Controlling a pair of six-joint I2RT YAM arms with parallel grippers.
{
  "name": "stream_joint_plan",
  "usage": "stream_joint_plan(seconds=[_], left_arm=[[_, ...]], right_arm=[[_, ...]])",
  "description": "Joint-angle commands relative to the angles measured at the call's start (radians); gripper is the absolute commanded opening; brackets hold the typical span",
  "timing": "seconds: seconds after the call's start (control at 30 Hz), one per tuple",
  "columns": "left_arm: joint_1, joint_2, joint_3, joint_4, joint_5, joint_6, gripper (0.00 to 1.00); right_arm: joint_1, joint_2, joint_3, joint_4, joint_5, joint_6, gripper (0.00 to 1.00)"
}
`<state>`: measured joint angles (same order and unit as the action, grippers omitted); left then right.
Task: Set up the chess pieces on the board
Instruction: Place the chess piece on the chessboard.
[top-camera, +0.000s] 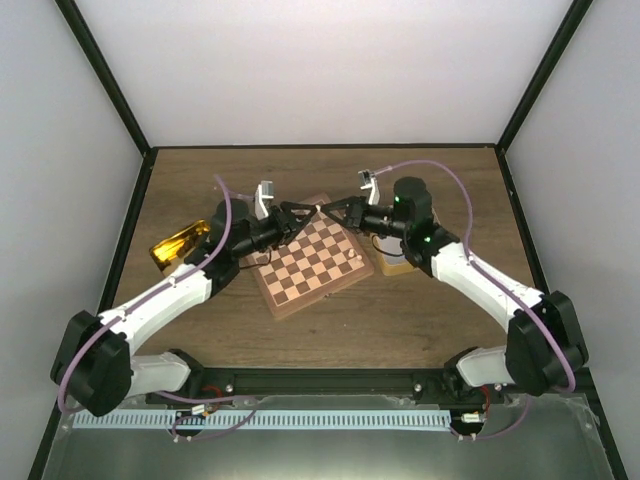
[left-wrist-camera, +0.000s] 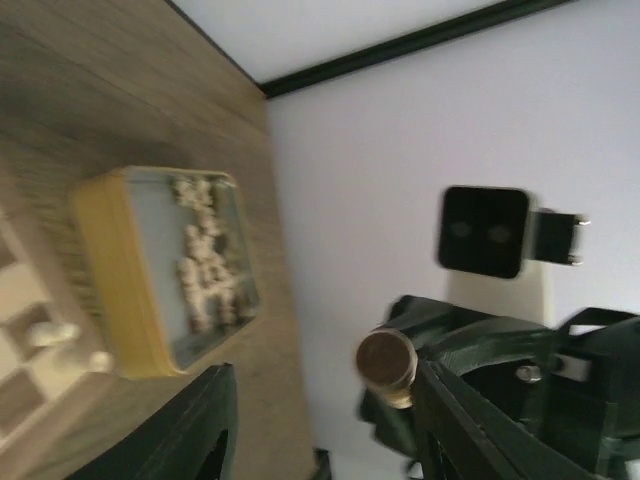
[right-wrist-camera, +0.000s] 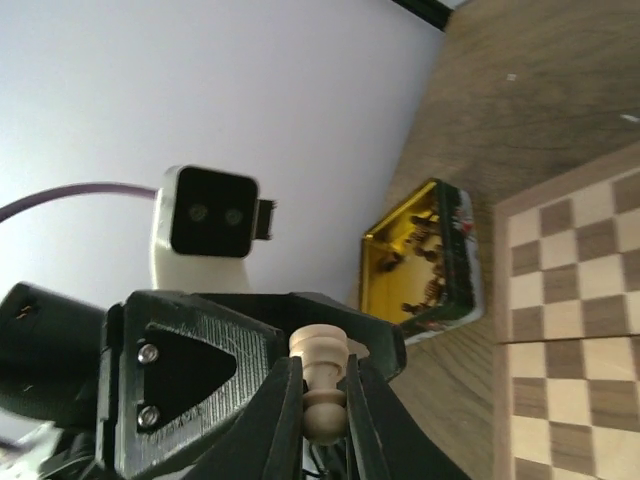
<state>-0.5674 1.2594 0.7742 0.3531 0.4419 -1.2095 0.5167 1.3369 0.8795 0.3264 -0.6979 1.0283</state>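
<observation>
Right gripper (right-wrist-camera: 322, 400) clenched on pale piece (right-wrist-camera: 319, 352), type unclear; left gripper (left-wrist-camera: 325, 415) released, blurred

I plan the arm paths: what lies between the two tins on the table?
The board lies between them, as the top external view shows.

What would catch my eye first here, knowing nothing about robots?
The left arm and right arm meet tip to tip above the far edge of the chessboard. The right arm's jaws pinch one pale chess piece, facing the left arm's open jaws. A gold tin of dark pieces sits left of the chessboard.
</observation>
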Motion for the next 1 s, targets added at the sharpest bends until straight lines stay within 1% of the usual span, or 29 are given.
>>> stream_joint_plan(seconds=[0.0,0.07,0.13,0.23,0.3,0.4,0.57,0.73,0.97], left_arm=[[0.010,-0.049,0.048,-0.308,-0.183,0.242,0.53],[0.026,-0.068,0.057,-0.426,-0.246,0.321,0.55],[0.041,-0.091,0.073,-0.522,-0.311,0.395,0.56],[0.057,-0.137,0.125,-0.663,-0.454,0.516,0.58],[0.064,-0.168,0.176,-0.747,-0.550,0.590,0.61],[0.080,-0.217,0.228,-0.816,-0.661,0.671,0.63],[0.107,-0.268,0.276,-0.844,-0.739,0.752,0.65],[0.118,-0.277,0.261,-0.825,-0.759,0.789,0.65],[0.137,-0.278,0.221,-0.796,-0.765,0.809,0.65]], right_arm=[[0.009,0.060,0.156,-0.528,0.113,-0.338,0.09],[0.010,0.096,0.197,-0.662,0.141,-0.434,0.07],[0.012,0.126,0.232,-0.764,0.183,-0.496,0.06],[0.028,0.178,0.295,-0.913,0.279,-0.575,0.06],[0.049,0.226,0.355,-0.998,0.374,-0.612,0.06],[0.076,0.302,0.409,-1.072,0.449,-0.645,0.06],[0.111,0.421,0.517,-1.148,0.543,-0.658,0.07],[0.155,0.545,0.629,-1.250,0.640,-0.676,0.07],[0.169,0.627,0.695,-1.343,0.724,-0.696,0.07]])
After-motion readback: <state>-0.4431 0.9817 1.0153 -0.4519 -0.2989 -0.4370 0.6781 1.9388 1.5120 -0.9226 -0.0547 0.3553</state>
